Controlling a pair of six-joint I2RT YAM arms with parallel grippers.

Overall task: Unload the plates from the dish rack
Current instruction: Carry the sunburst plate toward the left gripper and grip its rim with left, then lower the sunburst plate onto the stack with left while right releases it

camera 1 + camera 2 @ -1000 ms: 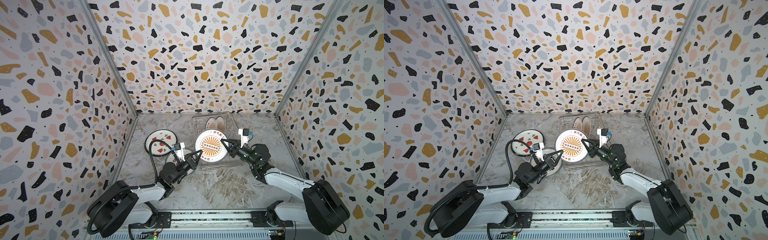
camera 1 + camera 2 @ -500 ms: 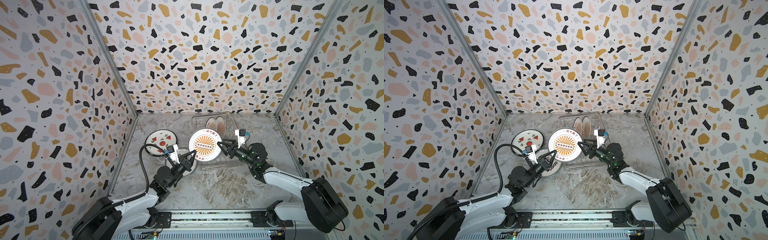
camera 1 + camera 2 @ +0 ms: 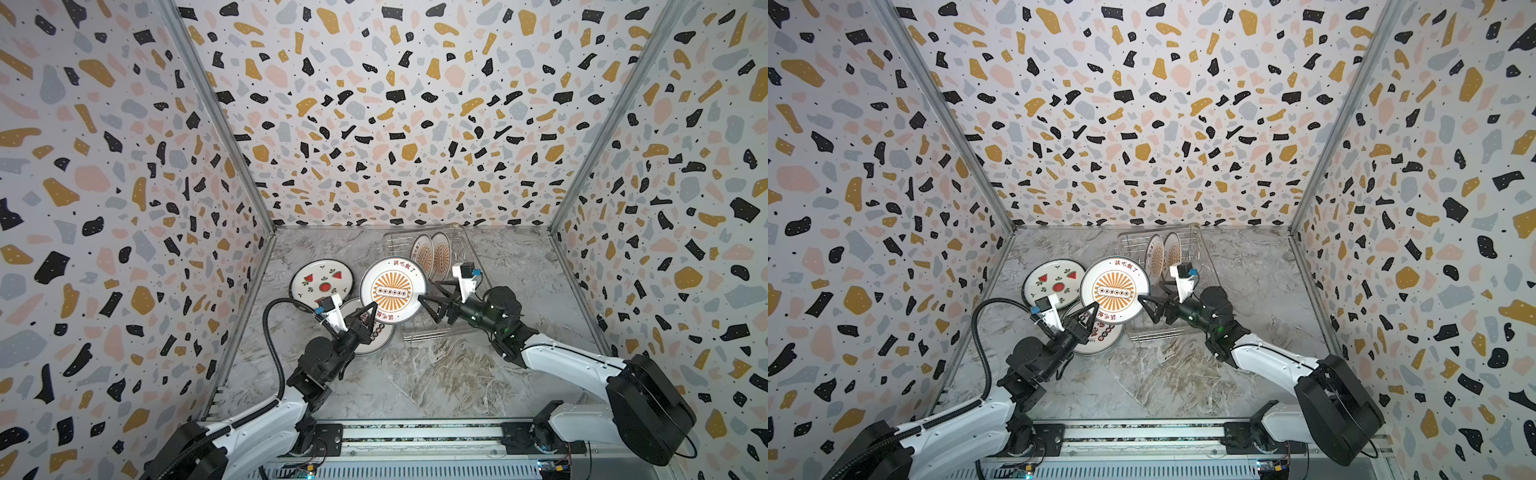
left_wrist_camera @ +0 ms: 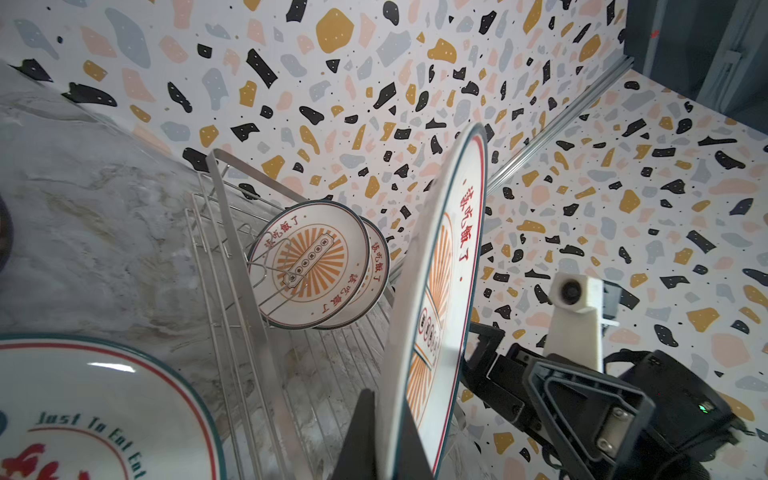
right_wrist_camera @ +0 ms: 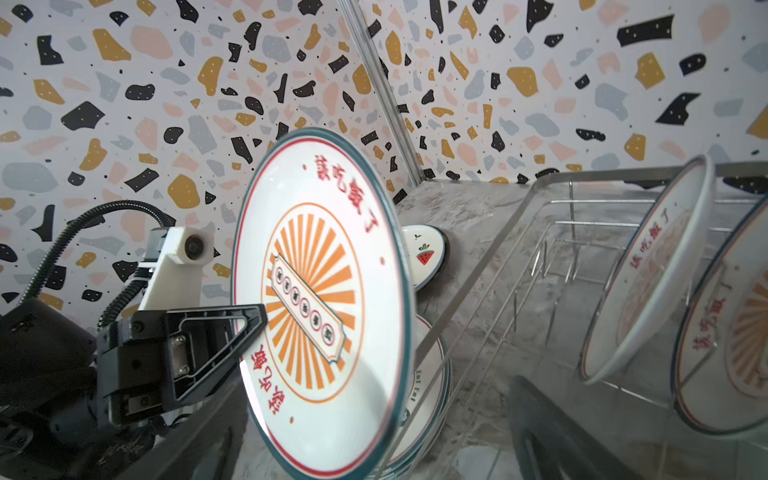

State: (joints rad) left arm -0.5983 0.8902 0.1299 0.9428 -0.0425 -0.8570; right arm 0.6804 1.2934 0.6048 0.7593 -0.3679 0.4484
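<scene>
The watermelon plate (image 3: 321,279) lies flat at the left of the marbled surface (image 3: 419,386), outside the rack. Just beside it, nearer the robot, a small stack of plates (image 3: 382,337) rests on the surface, partly hidden by the left end effector (image 3: 372,311). That end effector is clenched on the lower rim of a sunburst plate (image 3: 392,286) and holds it tilted up on edge above the stack (the left wrist view shows the rim pinched between both fingers). At the plate's opposite rim the right end effector (image 3: 428,308) is released, jaws spread wide with the rim between them. Behind it the dish rack (image 3: 428,332) stretches toward the back wall. In it two more sunburst plates (image 3: 441,253) lean upright among the prongs. The right arm crosses over the rack's near end.
</scene>
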